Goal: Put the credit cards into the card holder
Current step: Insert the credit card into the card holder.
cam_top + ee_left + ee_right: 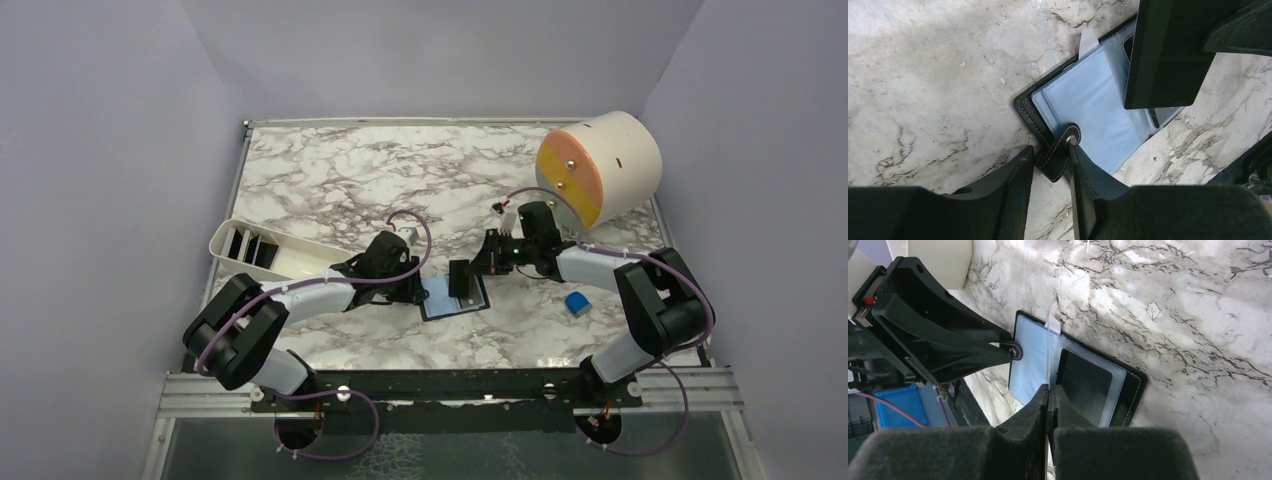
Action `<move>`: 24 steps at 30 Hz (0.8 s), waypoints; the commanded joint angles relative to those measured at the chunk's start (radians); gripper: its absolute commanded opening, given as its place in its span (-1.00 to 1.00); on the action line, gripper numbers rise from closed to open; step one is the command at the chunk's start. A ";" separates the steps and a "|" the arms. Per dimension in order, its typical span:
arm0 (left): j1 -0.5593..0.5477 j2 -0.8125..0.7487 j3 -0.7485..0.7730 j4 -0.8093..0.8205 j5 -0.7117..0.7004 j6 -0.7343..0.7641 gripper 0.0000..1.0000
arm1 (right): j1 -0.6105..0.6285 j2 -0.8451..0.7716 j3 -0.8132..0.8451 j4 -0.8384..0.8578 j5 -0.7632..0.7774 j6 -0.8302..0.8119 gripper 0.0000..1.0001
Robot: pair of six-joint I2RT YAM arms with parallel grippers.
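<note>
Clamped shut in right tool [1048, 390]: dark card [1168, 55], upright over holder [1023, 107], contact unclear. Pinched in left tool [1050, 152]: strap [1055, 161] of holder, open flat on surface [923, 75], second card [1085, 385] already tucked inside. More cards [250, 245] in tray [225, 240], well apart. Risks: missing sleeve [1088, 105] mouth and buckling card against plastic; dragging holder sideways if strap pinch slips; catching loose sleeve edge and folding it.

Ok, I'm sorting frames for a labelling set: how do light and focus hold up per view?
Top external: soft, even light, though the card holder shows tiny. Left wrist: the holder's blue inside is sharp; the credit card is a featureless dark slab, the left gripper, near the lens, dark and soft. Right wrist: washed-out glare patches on the marble table; the right gripper is blurred.
</note>
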 commanded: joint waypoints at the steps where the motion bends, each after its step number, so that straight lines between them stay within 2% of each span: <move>1: -0.006 0.024 0.015 -0.004 0.003 0.002 -0.34 | -0.003 0.006 -0.006 0.030 -0.028 0.013 -0.98; 13: -0.006 0.026 0.017 -0.004 0.003 -0.001 -0.35 | -0.003 0.043 -0.047 0.068 -0.049 0.039 -0.98; 24: -0.006 0.029 0.016 0.002 0.010 -0.009 -0.27 | -0.004 0.080 -0.061 0.060 -0.088 0.024 -0.98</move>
